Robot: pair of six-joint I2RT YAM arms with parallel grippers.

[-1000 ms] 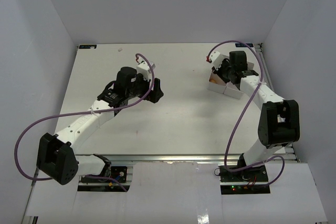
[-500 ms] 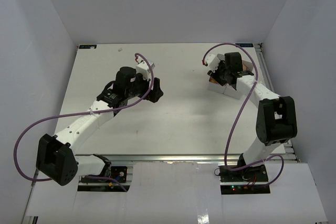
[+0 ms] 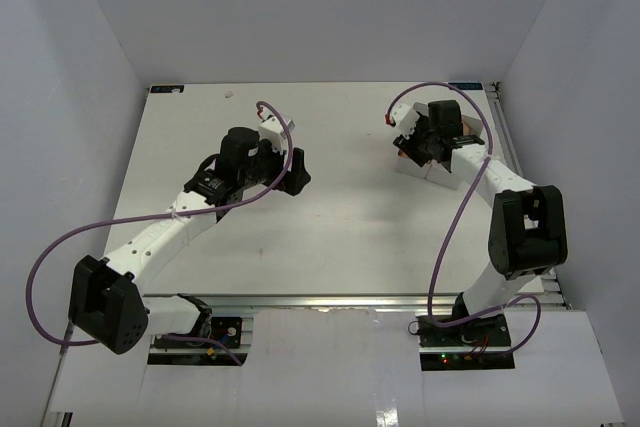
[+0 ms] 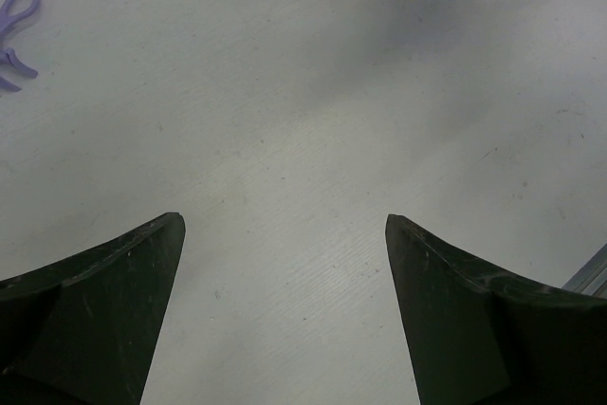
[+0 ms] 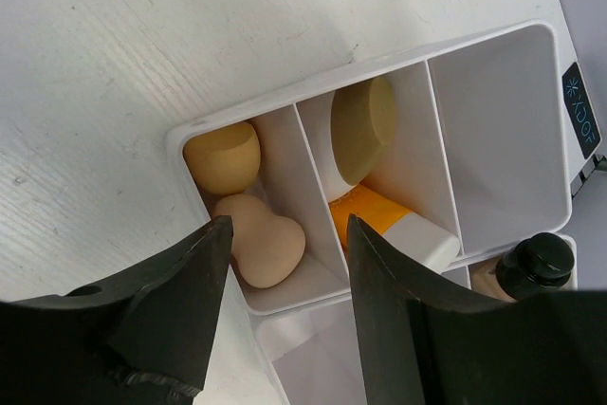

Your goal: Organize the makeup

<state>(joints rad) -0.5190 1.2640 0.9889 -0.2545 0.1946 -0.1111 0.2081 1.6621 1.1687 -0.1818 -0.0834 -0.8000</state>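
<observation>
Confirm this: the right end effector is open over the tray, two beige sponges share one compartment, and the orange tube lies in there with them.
Wrong on the tube. The right wrist view shows the orange tube in the neighbouring compartment, across a divider from the beige sponges. The rest stands: the right end effector is open over the tray, and both sponges share one compartment.

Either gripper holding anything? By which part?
Nothing held. Left gripper is open over bare table; right gripper is open above the egg sponges in the tray.

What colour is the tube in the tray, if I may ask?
Orange tube, white cap; clearest in the right wrist view.
</observation>
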